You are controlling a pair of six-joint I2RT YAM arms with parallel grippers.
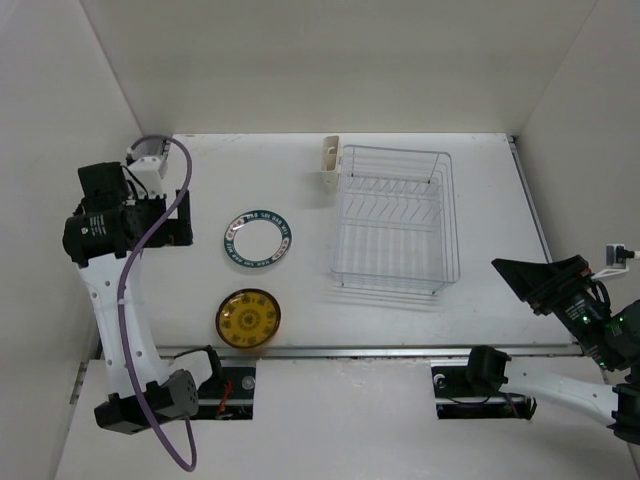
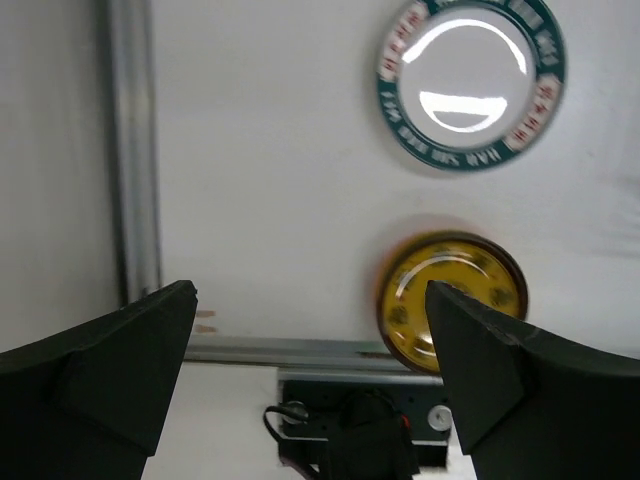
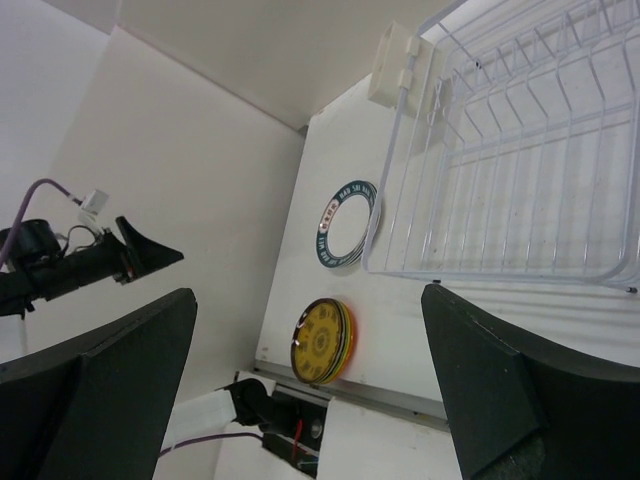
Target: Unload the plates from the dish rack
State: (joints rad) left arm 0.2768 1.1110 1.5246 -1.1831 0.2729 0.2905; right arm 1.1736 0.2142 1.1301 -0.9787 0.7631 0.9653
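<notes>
A white table [image 1: 300,310] sits boxed in by white walls. Nearest, at 7 o'clock by the front edge, the amber-yellow plate [image 1: 247,320] tops a small stack. The right gripper [image 3: 308,295] hangs at 4 o'clock, jaws wide apart, holding nothing. At 9 o'clock lies the teal-rimmed plate [image 1: 258,239], with the left gripper [image 2: 310,290] beyond it, jaws also spread. The dish rack [image 1: 395,215] stands toward 2 o'clock with no plates in it, a cream cup [image 1: 328,163] on its 11 o'clock corner.
</notes>
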